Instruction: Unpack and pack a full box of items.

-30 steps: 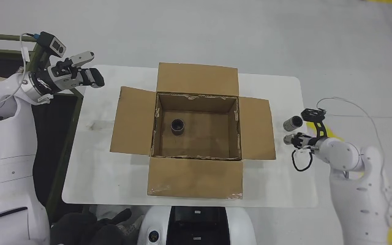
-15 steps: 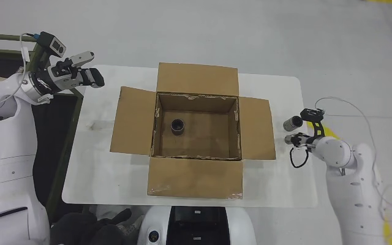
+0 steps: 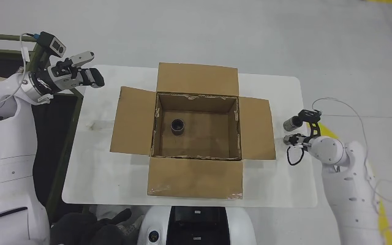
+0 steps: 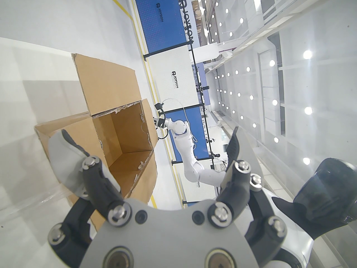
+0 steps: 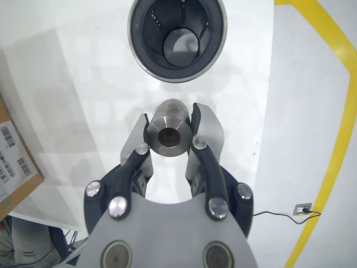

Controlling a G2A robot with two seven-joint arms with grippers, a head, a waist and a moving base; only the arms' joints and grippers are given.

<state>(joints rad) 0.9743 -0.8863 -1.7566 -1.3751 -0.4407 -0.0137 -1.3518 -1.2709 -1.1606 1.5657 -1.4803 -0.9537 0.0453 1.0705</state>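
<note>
Item 1: steel cylinder (image 5: 169, 138), short, bored through the end face. It stands upright on the counter (image 5: 78, 65), between the pads of the right end effector (image 5: 170, 118), which I read as clenched on its flanks.
Handling: I judge it solid metal, so heavy for its bulk, rigid, smooth and inclined to slip or roll. The best hold is across the round flanks near mid-length, pads square to the axis, as they now sit.

Item 2: black-lined sleeve (image 5: 177, 26) with a bright metal rim, resting on the counter just beyond the right fingertips, apart from them and from item 1. I judge it stiff and hollow, so lighter than item 1.

Item 3: dark ringed part (image 3: 178, 126) on the floor of the cardboard box (image 3: 196, 177), flaps open, well off to one side of the right end effector.

Left end effector (image 4: 147, 140): released, holding nothing, well short of the box, which lies out beyond its fingertips.
</note>
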